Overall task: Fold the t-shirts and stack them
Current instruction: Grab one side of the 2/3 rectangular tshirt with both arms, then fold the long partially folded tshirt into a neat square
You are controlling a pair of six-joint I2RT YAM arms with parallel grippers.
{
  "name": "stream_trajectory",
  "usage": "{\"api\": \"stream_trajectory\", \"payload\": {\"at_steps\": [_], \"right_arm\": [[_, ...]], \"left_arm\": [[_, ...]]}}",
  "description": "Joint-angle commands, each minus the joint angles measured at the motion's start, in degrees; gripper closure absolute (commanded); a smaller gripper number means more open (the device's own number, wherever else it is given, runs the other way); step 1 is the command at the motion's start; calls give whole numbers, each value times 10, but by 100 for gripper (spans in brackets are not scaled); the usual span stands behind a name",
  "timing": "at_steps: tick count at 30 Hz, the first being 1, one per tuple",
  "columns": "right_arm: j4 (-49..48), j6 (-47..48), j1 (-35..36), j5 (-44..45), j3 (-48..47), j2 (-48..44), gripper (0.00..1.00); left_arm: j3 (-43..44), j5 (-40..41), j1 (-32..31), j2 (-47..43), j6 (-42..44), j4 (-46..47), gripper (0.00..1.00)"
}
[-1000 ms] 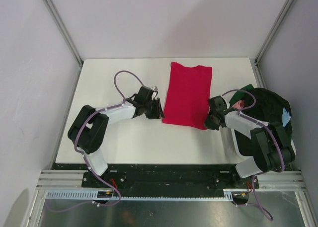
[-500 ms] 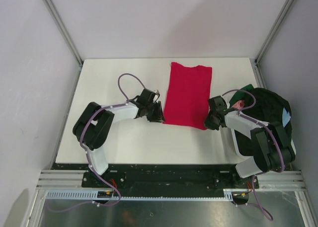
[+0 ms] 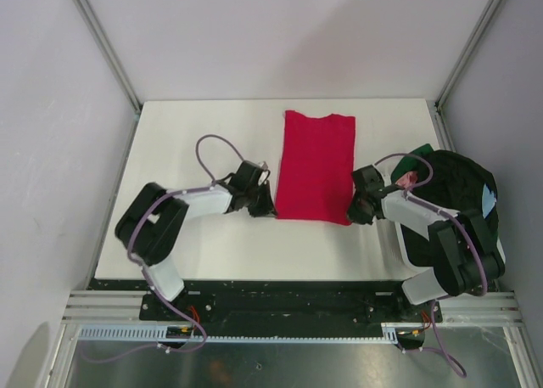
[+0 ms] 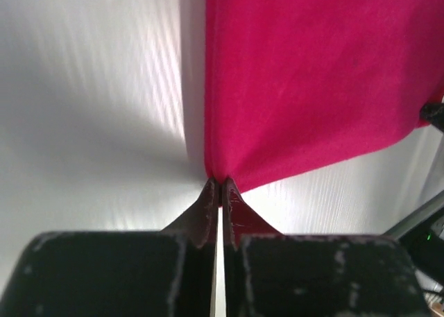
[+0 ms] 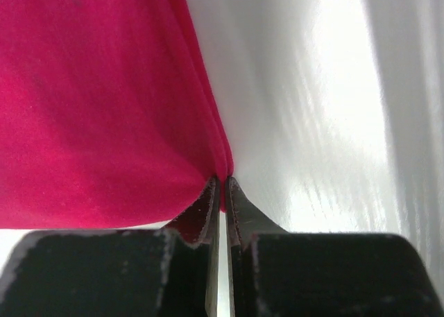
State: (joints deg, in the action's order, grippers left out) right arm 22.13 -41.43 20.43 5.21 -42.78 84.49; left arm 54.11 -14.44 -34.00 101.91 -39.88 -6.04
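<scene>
A red t-shirt (image 3: 316,167), folded lengthwise into a long strip, lies on the white table (image 3: 195,133) at the middle. My left gripper (image 3: 270,206) is shut on its near left corner, seen pinched between the fingers in the left wrist view (image 4: 220,182). My right gripper (image 3: 351,214) is shut on its near right corner, also pinched in the right wrist view (image 5: 222,182). The red cloth (image 4: 312,81) spreads away from both grippers (image 5: 104,102).
A pile of dark green and black garments (image 3: 450,193) lies at the table's right edge, beside the right arm. Metal frame posts stand at the table's back corners. Bare table lies on the left and at the back.
My left gripper has come closer to the shirt's near left corner and shut on it. The shirt has shifted slightly left and straightened.
</scene>
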Motion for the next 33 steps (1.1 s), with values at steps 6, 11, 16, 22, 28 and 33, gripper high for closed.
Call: {"api": "stream_trajectory", "payload": {"at_steps": [6,11,16,22,28,33], "right_arm": [[134,-33,109,42,25,-131,100],[198,-114,199,51,62,-237,100],[263,-188,281,85,72,-315,100],[281,-207,299,104,71,-350,100],[276,-188,281,110,46,-347,100],[267,-155,250,101,27,-331,100]], "left_arm": [[-189,45,-55,-223,-65,-15,100],[-263,71,-108,-338,-121,-28,100],[-292,105,-161,-433,-169,-66,100],[-297,127,-178,-487,-177,-100,100],[-256,150,-178,-484,-151,-123,100],[-220,163,-175,-460,-132,-128,100]]}}
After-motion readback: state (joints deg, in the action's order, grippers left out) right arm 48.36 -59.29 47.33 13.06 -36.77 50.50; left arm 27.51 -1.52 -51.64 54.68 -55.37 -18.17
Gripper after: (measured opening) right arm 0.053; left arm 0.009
